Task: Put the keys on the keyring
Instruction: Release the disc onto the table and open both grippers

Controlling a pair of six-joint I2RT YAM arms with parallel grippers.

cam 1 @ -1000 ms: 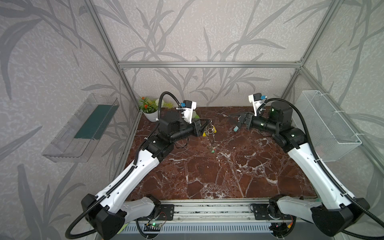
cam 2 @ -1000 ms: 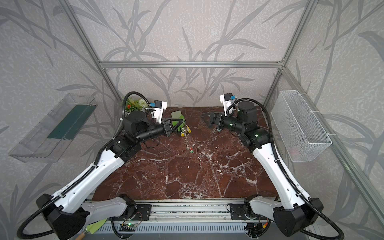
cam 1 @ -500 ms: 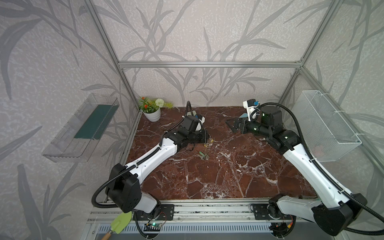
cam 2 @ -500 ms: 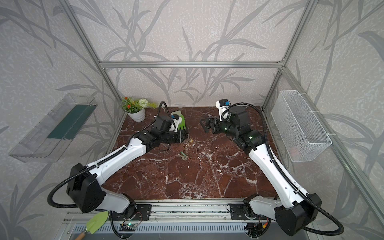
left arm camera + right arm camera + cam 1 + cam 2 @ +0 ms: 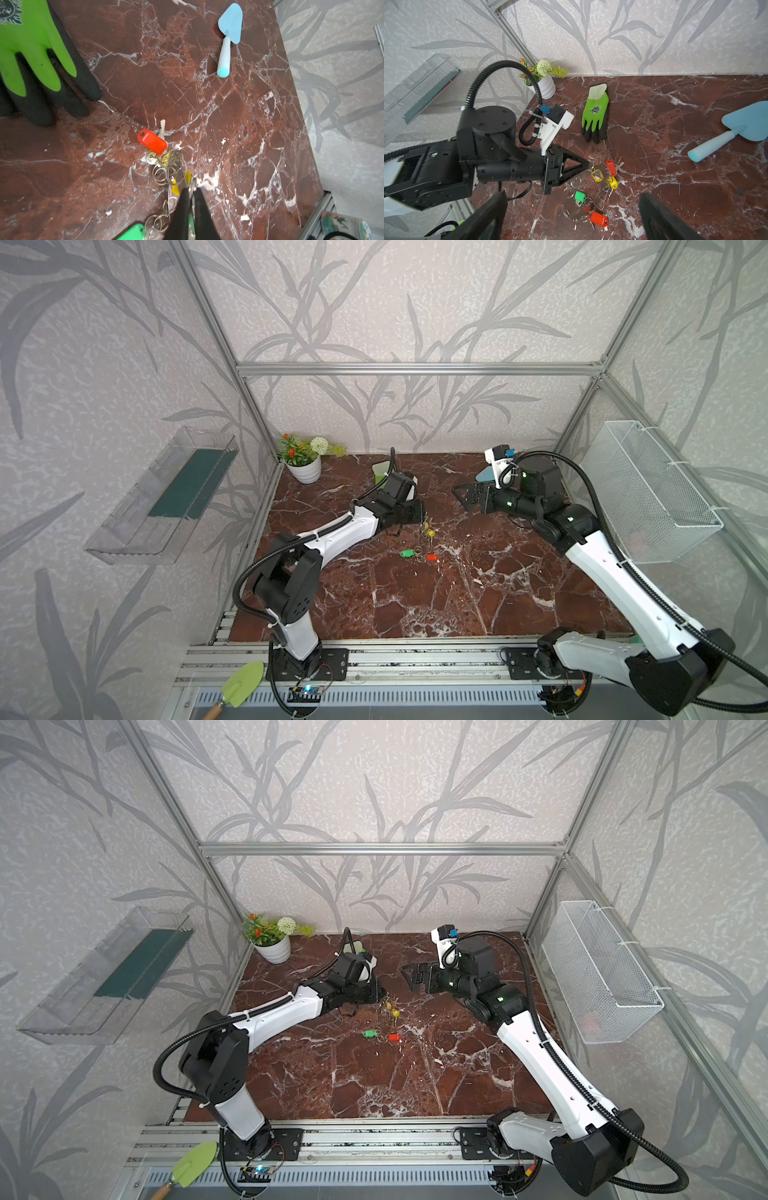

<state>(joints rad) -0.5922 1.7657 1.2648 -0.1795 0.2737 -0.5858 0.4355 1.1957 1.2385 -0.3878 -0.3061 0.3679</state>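
The grey keyring [image 5: 601,190] stands tilted near the middle of the marble table, its lower edge down and small wire loops fringing its rim. My left gripper [image 5: 192,188] [image 5: 588,166] [image 5: 423,516] is shut on its upper rim, the fingers almost touching. Keys hang from it and lie around it: red tags [image 5: 599,218] [image 5: 152,141], yellow tags [image 5: 612,184] [image 5: 396,1013] and a green tag [image 5: 580,195] [image 5: 406,553]. My right gripper [image 5: 573,194] [image 5: 465,495] hovers open and empty behind and to the right of the bunch.
A green-and-black glove [image 5: 595,116] lies behind the keys and a blue trowel [image 5: 228,37] to their right. At the back left stands a flower pot [image 5: 305,466]. The right wall carries a wire basket [image 5: 648,489], the left wall a clear shelf [image 5: 166,497].
My left arm has come down from a raised pose and stretched low over the table, bringing the keyring down until the keys rest on the marble. My right gripper sank a little, still open.
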